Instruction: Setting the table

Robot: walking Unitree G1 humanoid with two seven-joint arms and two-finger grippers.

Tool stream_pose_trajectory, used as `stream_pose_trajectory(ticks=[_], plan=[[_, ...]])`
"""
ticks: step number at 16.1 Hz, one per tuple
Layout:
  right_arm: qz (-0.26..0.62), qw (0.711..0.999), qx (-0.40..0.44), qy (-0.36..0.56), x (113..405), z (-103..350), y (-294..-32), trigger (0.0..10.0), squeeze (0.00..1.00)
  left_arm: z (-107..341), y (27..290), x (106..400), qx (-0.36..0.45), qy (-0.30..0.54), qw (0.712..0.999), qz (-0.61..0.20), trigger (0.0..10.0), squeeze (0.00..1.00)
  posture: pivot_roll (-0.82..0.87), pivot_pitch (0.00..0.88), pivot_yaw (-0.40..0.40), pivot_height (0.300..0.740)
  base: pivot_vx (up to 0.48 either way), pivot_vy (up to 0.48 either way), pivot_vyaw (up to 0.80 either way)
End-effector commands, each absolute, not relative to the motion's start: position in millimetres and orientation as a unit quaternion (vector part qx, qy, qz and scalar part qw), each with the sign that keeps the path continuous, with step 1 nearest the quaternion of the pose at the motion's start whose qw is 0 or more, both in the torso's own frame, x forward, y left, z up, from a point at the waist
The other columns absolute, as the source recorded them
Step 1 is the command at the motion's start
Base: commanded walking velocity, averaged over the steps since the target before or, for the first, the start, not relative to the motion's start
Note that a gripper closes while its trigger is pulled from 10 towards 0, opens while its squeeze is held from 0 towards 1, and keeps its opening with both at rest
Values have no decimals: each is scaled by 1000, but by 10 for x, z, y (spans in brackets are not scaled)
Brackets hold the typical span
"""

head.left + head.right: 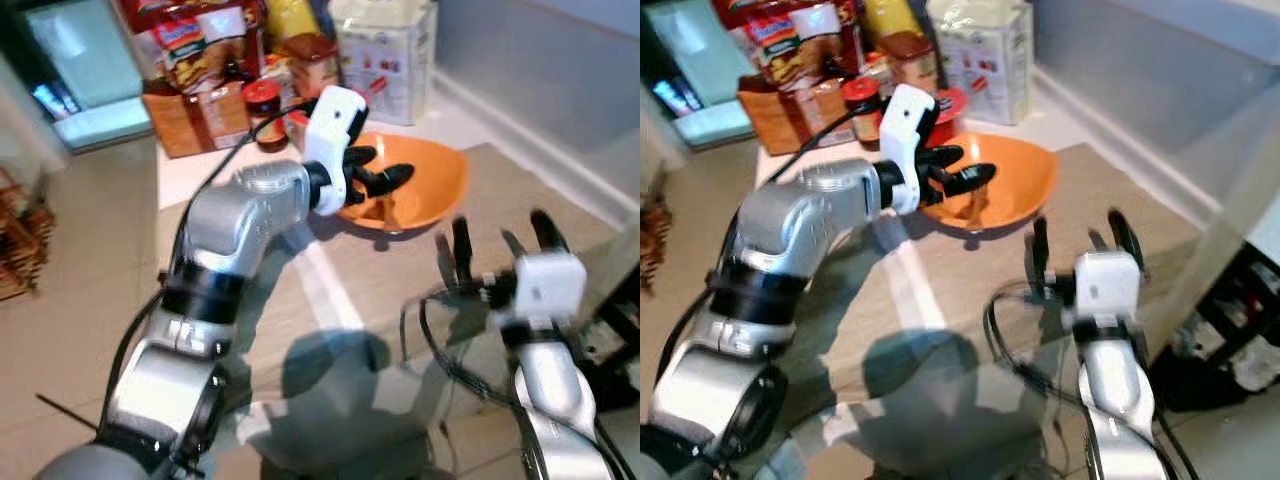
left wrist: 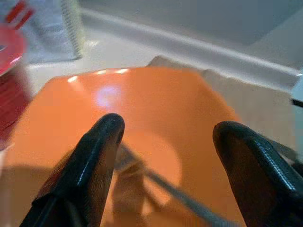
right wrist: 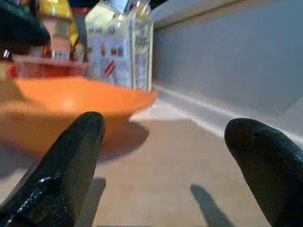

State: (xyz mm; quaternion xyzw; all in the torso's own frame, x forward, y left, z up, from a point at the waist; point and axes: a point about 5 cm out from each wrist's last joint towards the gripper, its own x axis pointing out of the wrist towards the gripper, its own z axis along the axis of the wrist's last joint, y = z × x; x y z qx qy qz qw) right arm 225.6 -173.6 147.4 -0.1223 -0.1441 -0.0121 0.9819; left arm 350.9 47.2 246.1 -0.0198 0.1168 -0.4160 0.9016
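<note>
Reaching over the near rim of the orange bowl (image 1: 425,185), left pincer (image 1: 385,170) spread wide, fingers apart and empty. Hovering just above the bowl's hollow, black fingertips (image 2: 102,142) either side of a thin metal utensil (image 2: 156,182) lying inside; fork or spoon, cannot tell. Not touching the utensil, so far as seen.

Sitting on a tan mat (image 1: 500,215) on the desk (image 1: 200,170), bowl toward the far side, near a grey wall (image 1: 540,60). Behind the bowl, crowded groceries: white carton (image 1: 385,55), red-lidded jar (image 1: 264,112), brown box (image 1: 195,118), snack bags (image 1: 195,40). Red tub (image 1: 948,110) just beside the bowl's far rim.

Holding low over the mat, nearer than the bowl and to its right, right pincer (image 1: 495,245) also wide and empty, fingers pointing toward the wall. Well apart from the bowl. Seen from its wrist, bowl (image 3: 71,101) ahead and off to one side, carton (image 3: 120,47) beyond it.

Trailing black cables (image 1: 440,350) beside the right arm, over the mat's near edge.
</note>
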Motion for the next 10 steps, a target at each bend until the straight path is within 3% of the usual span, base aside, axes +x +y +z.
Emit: stream_pose_trajectory(ticks=[1,4,10], plan=[[-8,981,-123,-147,2237,1511,-1730,10000,0,2501,503,3537,-21,123,902,-414,10000,0,-248,0,167,722,0,0,0],[-9,983,-114,-143,2251,1508,-1719,10000,0,2522,501,3596,2,140,903,-407,10000,0,-250,0,170,722,0,0,0],[9,985,-97,-146,2343,1545,-1579,10000,0,2603,351,3530,-17,197,867,-457,10000,0,-229,0,179,722,0,0,0]])
